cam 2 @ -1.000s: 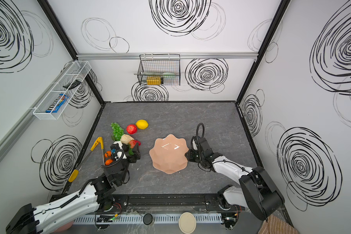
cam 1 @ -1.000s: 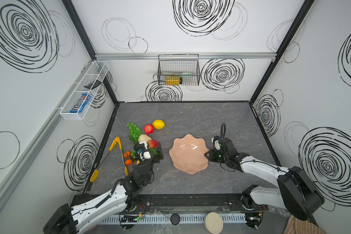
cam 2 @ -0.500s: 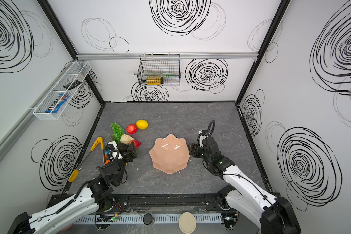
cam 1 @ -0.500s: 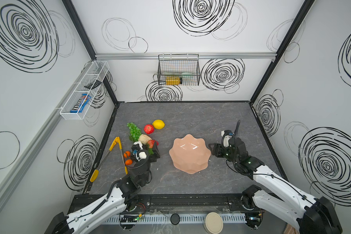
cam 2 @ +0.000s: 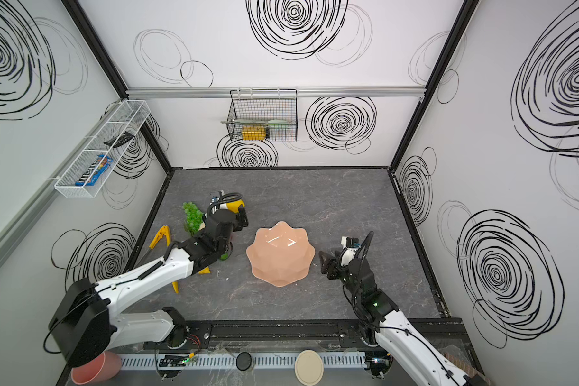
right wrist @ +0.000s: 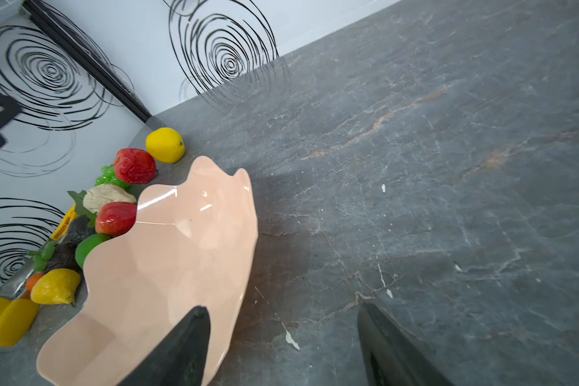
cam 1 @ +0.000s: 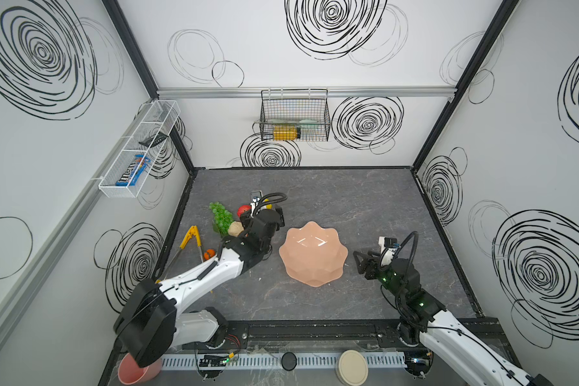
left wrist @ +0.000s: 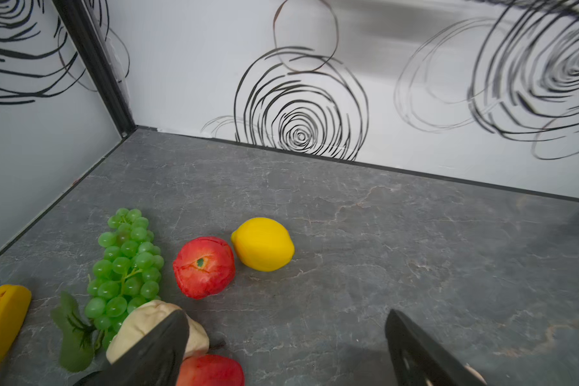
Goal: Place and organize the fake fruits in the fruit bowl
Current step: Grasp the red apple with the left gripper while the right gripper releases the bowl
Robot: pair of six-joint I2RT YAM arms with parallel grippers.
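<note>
Nothing done yet: the fruit bowl (cam 1: pixel 311 255) is bare inside and every fake fruit sits on the table (cam 1: pixel 365 207) outside it, so all placing and arranging is left. My left gripper (left wrist: pixel 285 317) has its fingers spread wide with nothing between them, hovering over the pile; I judge I'm lining up a first pick. The lemon (left wrist: pixel 263 244) and red apple (left wrist: pixel 204 267) lie ahead of those fingers, close together. The grape bunch (left wrist: pixel 126 264) is off to the outer side. The beige pear (left wrist: pixel 141 322) is right at one finger, touching or just behind it, can't tell. My right gripper (right wrist: pixel 283 309) is also spread and empty, bare table between the fingers; the bowl is just beside one finger, apart from it in both top views. Beyond the bowl from there: lime (right wrist: pixel 89 247), strawberry-like red fruit (right wrist: pixel 116 219), small orange (right wrist: pixel 34 279), second yellow fruit (right wrist: pixel 56 285). Hard to read: my left arm covers most of the pile in both top views, and a dark lump (right wrist: pixel 77 230) behind the rim could be avocado or mangosteen.
</note>
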